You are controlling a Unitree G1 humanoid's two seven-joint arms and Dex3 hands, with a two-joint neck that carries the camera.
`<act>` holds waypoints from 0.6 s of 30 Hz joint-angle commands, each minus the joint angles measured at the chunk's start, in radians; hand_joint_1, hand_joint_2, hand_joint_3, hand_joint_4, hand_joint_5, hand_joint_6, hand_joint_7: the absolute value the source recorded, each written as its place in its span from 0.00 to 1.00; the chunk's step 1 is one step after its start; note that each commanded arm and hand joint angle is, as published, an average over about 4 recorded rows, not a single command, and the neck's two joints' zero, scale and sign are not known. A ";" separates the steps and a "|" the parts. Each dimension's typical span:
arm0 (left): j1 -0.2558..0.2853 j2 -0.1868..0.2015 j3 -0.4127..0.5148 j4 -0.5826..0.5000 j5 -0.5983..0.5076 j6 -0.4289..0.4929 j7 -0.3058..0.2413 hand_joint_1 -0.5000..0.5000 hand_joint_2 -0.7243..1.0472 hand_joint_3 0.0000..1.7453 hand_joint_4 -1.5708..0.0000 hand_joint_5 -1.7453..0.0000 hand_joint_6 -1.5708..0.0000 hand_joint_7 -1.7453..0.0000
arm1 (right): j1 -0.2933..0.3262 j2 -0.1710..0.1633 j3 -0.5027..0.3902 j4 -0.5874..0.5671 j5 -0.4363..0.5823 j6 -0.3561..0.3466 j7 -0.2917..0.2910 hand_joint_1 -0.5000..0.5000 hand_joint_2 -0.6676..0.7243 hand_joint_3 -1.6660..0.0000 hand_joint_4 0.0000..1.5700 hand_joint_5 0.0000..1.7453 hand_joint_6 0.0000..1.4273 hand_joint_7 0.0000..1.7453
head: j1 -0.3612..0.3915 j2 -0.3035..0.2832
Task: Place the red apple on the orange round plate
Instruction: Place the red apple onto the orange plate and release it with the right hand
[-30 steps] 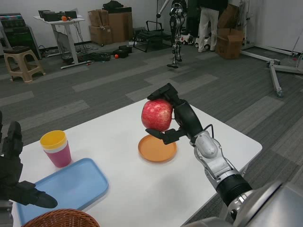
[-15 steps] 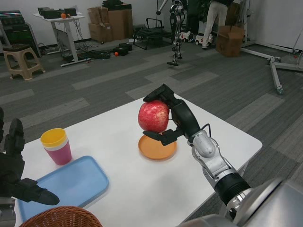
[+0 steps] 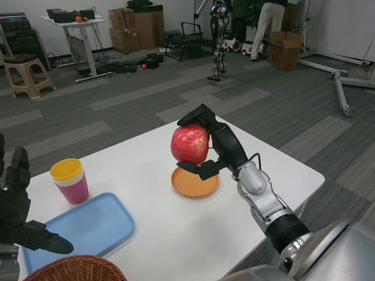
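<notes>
The right hand [image 3: 215, 146], black and many-fingered, grips the round red apple [image 3: 190, 144], fingers wrapped over its top and far side and a thumb under it. The apple hangs in the air above the near-left part of the flat orange round plate [image 3: 195, 183], not touching it. The plate lies on the white table [image 3: 164, 234] with nothing on it.

To the left stands a pink cup with a yellow cup nested in its top [image 3: 70, 181], just behind a light blue rectangular tray [image 3: 82, 227]. A brown woven basket [image 3: 73, 270] shows at the bottom edge. The left hand [image 3: 17, 216] waits at the table's left edge beside the tray, fingers spread and holding nothing.
</notes>
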 commanded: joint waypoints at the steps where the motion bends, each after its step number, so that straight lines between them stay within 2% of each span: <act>1: 0.014 0.005 0.004 -0.002 -0.004 0.000 -0.004 0.00 0.10 0.04 1.00 1.00 0.98 0.92 | -0.020 0.002 0.000 0.009 0.012 -0.013 -0.005 0.27 0.07 0.33 0.64 0.78 0.54 0.80 | 0.000 -0.001; 4: 0.014 0.005 0.003 -0.002 -0.004 0.001 -0.004 0.00 0.10 0.04 1.00 1.00 0.98 0.92 | -0.039 -0.016 0.008 0.053 0.011 -0.013 -0.009 0.25 0.06 0.33 0.66 0.78 0.55 0.80 | -0.007 0.000; 6: 0.014 0.005 0.004 -0.002 -0.004 0.000 -0.004 0.00 0.10 0.04 1.00 1.00 0.98 0.92 | -0.062 -0.030 0.021 0.104 0.011 -0.013 -0.014 0.27 0.08 0.33 0.68 0.78 0.56 0.80 | -0.007 0.001; 11: 0.019 0.005 0.006 -0.003 -0.004 -0.001 -0.004 0.00 0.10 0.05 1.00 1.00 0.98 0.92 | -0.165 -0.061 0.074 0.309 0.008 -0.018 -0.018 0.28 0.09 0.33 0.71 0.78 0.56 0.84 | 0.002 0.000; 14: 0.021 0.005 0.007 -0.004 -0.004 -0.001 -0.004 0.00 0.10 0.05 1.00 1.00 0.98 0.92 | -0.221 -0.073 0.102 0.409 0.001 -0.023 -0.025 0.29 0.09 0.33 0.71 0.78 0.58 0.83 | 0.003 -0.005; 18: 0.021 0.006 0.007 -0.004 -0.006 -0.001 -0.004 0.00 0.10 0.03 1.00 1.00 0.98 0.92 | -0.316 -0.086 0.114 0.588 -0.101 -0.065 -0.093 0.25 0.09 0.33 0.79 0.78 0.65 0.81 | -0.004 -0.005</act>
